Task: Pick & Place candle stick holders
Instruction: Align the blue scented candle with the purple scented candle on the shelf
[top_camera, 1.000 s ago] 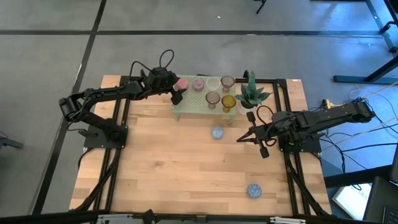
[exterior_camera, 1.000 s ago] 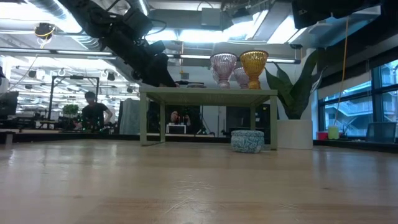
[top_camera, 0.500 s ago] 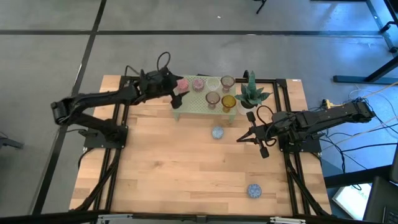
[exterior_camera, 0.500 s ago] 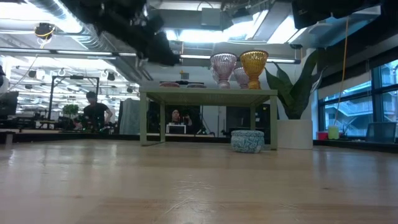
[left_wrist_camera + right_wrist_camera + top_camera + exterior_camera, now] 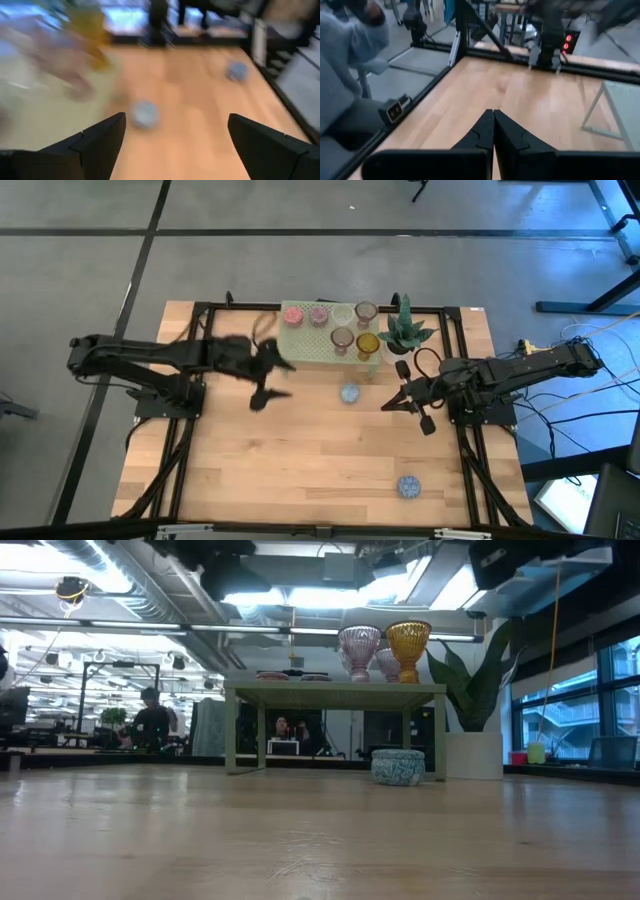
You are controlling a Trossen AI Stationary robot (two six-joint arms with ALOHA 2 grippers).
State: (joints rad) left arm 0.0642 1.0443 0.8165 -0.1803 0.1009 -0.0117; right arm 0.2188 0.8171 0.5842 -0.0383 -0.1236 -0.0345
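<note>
Your left pincer [image 5: 268, 383] is spread wide and holds nothing, hanging over bare worktop [image 5: 300, 450] just in front of the pale green stand [image 5: 300, 348], its arm stretched high across from the left. Your right pincer [image 5: 408, 402] is pressed together, empty, near the blue holder [image 5: 349, 392]; six candle stick holders [image 5: 342, 338] sit on the stand, and another blue one [image 5: 409, 486] lies near the front edge

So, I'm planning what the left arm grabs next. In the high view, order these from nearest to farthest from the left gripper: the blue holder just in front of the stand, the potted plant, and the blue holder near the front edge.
From the left gripper, which is open over the table left of the stand:
1. Blue holder by the stand, to the gripper's right, on the bare wood.
2. Potted plant, at the stand's right end.
3. Front blue holder, far right, near the table's front edge.
</note>
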